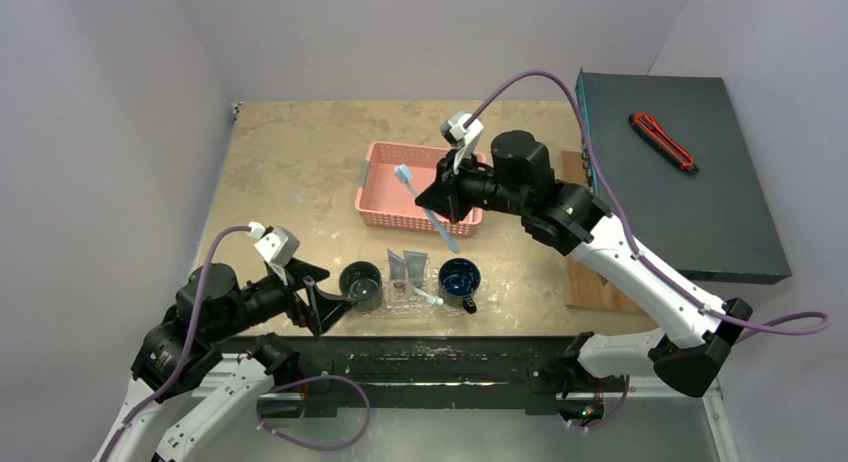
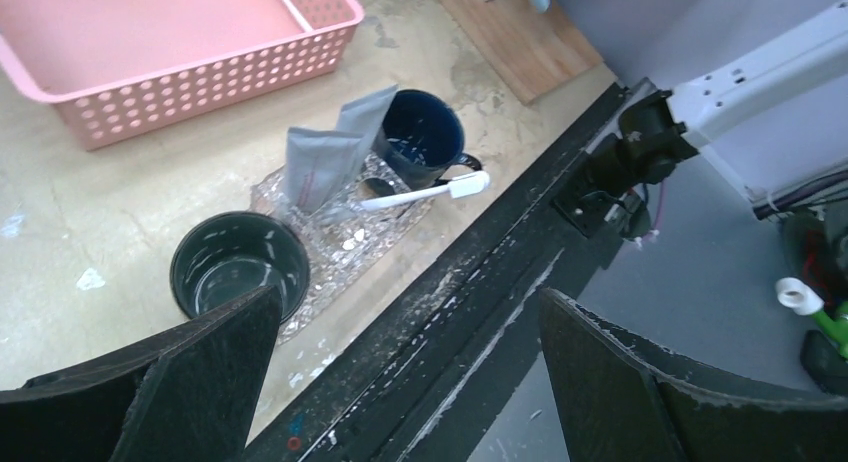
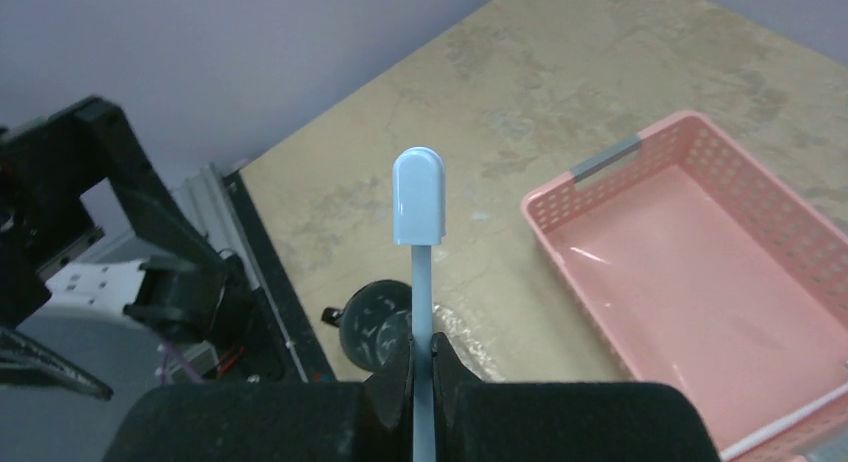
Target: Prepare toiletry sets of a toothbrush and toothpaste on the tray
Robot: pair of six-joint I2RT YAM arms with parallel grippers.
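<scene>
The tray (image 2: 330,267) lies along the table's (image 1: 300,182) near edge, with the left mug (image 1: 360,282) and right mug (image 1: 460,279) at its ends. Two tubes (image 1: 397,266) and a brush (image 1: 428,296) rest on it. The basket (image 1: 400,220) sits behind, mid-table.

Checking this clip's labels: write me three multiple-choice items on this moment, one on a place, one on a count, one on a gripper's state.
1. Where is the blue toothbrush?
A) in the basket
B) held by the right gripper
C) inside a mug

2. How many tubes lie on the tray?
A) one
B) two
C) four

3. How is the left gripper?
A) open and empty
B) shut on a mug
C) shut on a tube

Answers:
1 B, its handle is pinched in the jaws above the table.
2 B, two grey tubes lie side by side.
3 A, the jaws stand wide apart with nothing between them.
</scene>
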